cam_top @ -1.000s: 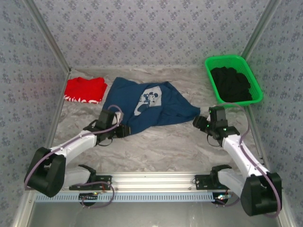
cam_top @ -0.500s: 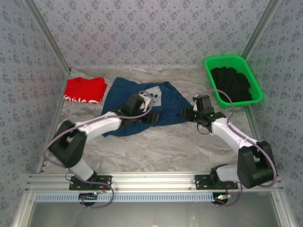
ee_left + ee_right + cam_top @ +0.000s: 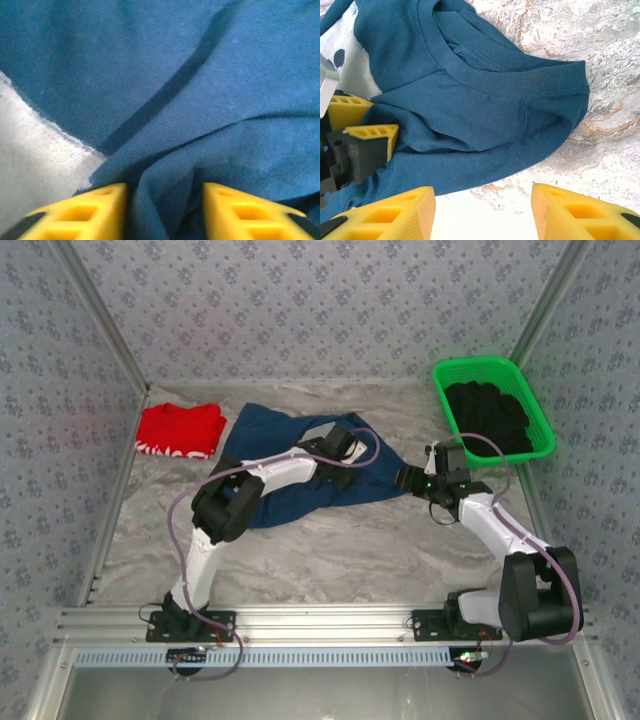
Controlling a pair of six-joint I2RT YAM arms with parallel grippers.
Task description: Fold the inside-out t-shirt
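Looked into a booth of grey-blue patterned walls (image 3: 320, 300), closed on the left, far and right sides. Looked down on a pale marbled table (image 3: 330, 540), matte and bare along its near edge.

Found the inside-out t-shirt (image 3: 265, 440) toward the far edge of the table, roughly midway between left and right, lying rumpled and skewed. Saw no squared edge and no clean crease anywhere on it. Made out a pale print panel (image 3: 340, 55), the neckline (image 3: 455, 30) and one sleeve (image 3: 555, 100) loose on the marble. Judged the folding barely begun: flattening, turning in the sleeves and doubling the body all left to do.

Noted a green basket (image 3: 475, 363) in the far right corner, holding black clothing (image 3: 490, 418). Noted a folded red garment (image 3: 180, 430) by the far left corner, just beside the shirt.

Placed the left gripper (image 3: 162, 192) over the middle of the shirt, fingers (image 3: 100, 210) closing around a raised ridge of blue cloth, not yet pinching it. Placed the right gripper (image 3: 482, 200) off the shirt's right end, near the sleeve, jaws apart over bare marble and gripping nothing.
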